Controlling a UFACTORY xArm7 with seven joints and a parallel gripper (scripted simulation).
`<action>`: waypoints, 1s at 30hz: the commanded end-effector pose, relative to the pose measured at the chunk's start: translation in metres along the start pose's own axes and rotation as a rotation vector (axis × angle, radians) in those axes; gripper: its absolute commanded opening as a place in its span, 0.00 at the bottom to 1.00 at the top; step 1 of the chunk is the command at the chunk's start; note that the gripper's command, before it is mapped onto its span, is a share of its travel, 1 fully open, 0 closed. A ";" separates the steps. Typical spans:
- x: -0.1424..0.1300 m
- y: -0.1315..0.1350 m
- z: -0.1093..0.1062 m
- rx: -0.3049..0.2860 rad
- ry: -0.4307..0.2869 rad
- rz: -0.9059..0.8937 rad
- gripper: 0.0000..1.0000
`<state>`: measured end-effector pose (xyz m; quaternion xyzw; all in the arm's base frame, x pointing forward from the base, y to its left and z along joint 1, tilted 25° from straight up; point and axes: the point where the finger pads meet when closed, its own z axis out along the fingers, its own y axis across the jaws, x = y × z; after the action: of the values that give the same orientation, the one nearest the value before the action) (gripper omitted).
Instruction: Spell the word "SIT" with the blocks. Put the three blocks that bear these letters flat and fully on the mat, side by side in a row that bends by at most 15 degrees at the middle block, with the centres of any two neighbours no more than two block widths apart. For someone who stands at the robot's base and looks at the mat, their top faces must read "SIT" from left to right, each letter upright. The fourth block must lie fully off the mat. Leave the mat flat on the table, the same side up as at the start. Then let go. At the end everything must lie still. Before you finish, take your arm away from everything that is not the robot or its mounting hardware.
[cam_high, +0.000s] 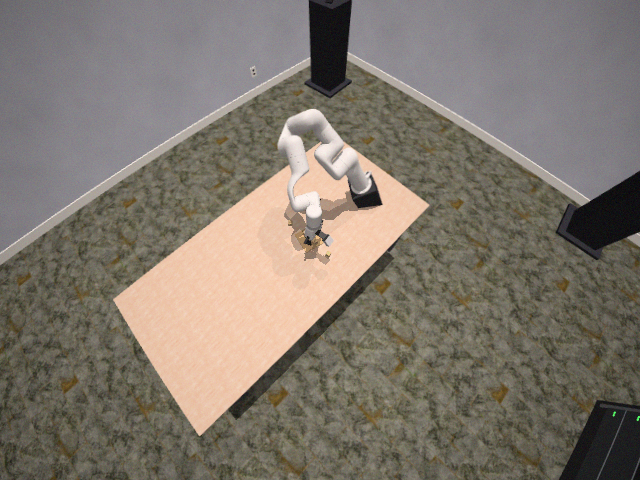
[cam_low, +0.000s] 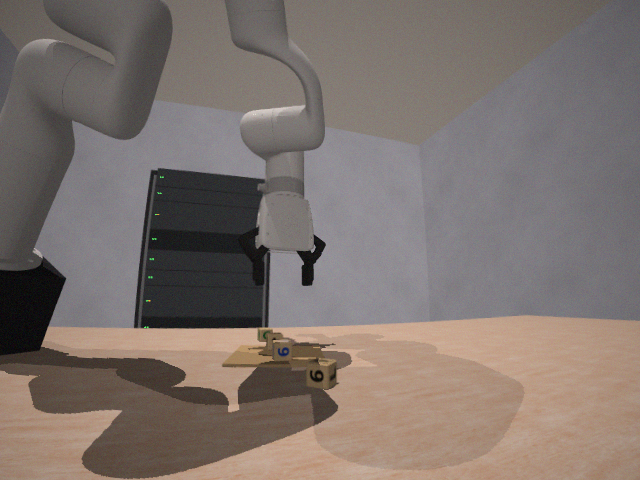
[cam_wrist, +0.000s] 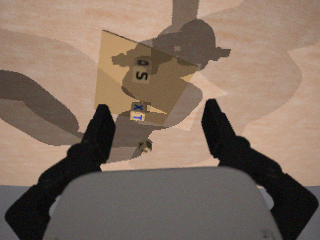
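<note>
The tan mat lies on the table. A block with a black S on top and a block with a blue T on top stand apart on it; the T block shows a blue 6 on its side. A block with a black 6 on its side stands off the mat. A block with a green side mark stands off the opposite side, outside the wrist view; its top letter is unreadable. My gripper is open and empty, high above the blocks.
The wooden table bears the black robot base at one end. Arm shadows cross the mat and the table. A dark server rack stands beyond the table.
</note>
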<state>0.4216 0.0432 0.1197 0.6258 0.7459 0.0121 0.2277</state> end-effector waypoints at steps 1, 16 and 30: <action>0.009 0.003 0.000 0.007 0.004 -0.139 1.00; 0.031 0.005 0.003 0.006 0.008 -0.503 1.00; 0.053 0.006 0.006 0.005 0.013 -0.841 1.00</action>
<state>0.4220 0.0852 0.1027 0.3187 0.9205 -0.0648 0.2165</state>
